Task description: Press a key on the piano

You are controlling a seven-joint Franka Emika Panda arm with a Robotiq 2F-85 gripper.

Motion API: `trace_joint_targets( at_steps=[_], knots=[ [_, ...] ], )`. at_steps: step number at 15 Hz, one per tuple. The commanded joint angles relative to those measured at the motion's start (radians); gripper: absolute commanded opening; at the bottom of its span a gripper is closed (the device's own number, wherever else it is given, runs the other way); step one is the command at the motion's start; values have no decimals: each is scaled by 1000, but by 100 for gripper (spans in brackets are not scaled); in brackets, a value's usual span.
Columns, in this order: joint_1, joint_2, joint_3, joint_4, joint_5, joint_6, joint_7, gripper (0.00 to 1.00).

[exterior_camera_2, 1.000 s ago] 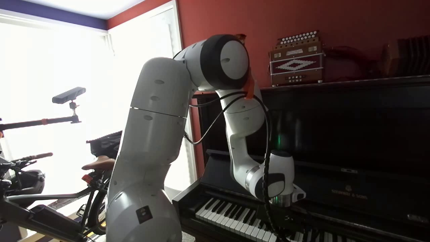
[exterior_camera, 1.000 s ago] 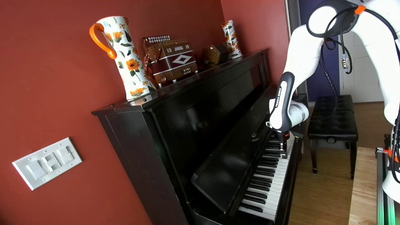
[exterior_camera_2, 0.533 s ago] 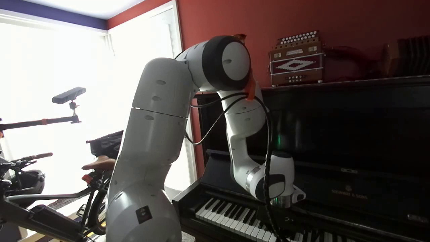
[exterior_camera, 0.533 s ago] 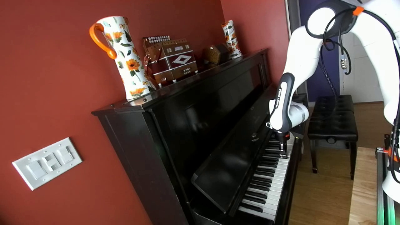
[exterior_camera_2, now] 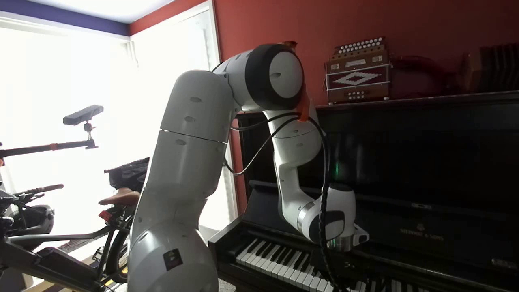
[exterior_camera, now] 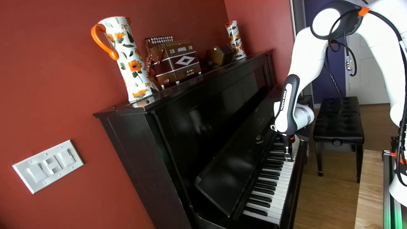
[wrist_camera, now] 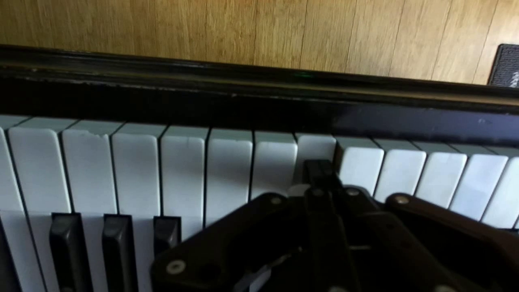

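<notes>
The glossy black upright piano [exterior_camera: 222, 105] shows in both exterior views, also here [exterior_camera_2: 405, 162], with its lid open over a row of white and black keys [exterior_camera: 275, 190]. My gripper [exterior_camera: 288, 158] points down at the white keys. In the wrist view my gripper [wrist_camera: 320, 168] is shut and empty, its two fingertips together on one white key [wrist_camera: 316, 145]. That key sits lower than its neighbours; the side of the key to its right [wrist_camera: 360, 164] is exposed. In an exterior view the fingertips are lost in dark shadow.
A floral pitcher [exterior_camera: 130, 60], an accordion [exterior_camera: 178, 62], a concertina [exterior_camera: 219, 54] and another floral vessel [exterior_camera: 235, 39] stand on the piano top. A black padded bench [exterior_camera: 338, 121] is beyond the keyboard. The piano's front rail [wrist_camera: 182, 99] borders the keys. A bicycle [exterior_camera_2: 81, 235] stands near the window.
The upper arm and elbow have shifted slightly, a little lower. The gripper has barely moved, at most a touch down at the same place on the keys, and still looks closed.
</notes>
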Motion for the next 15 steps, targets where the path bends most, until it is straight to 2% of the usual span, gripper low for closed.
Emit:
trace_joint_targets(
  at_steps=[1, 7, 15],
  knots=[
    [-39, 20, 22, 11, -15, 10, 3, 0],
    [-50, -6, 25, 4, -14, 1, 7, 0],
    [-85, -45, 67, -7, 11, -23, -12, 0]
  ],
)
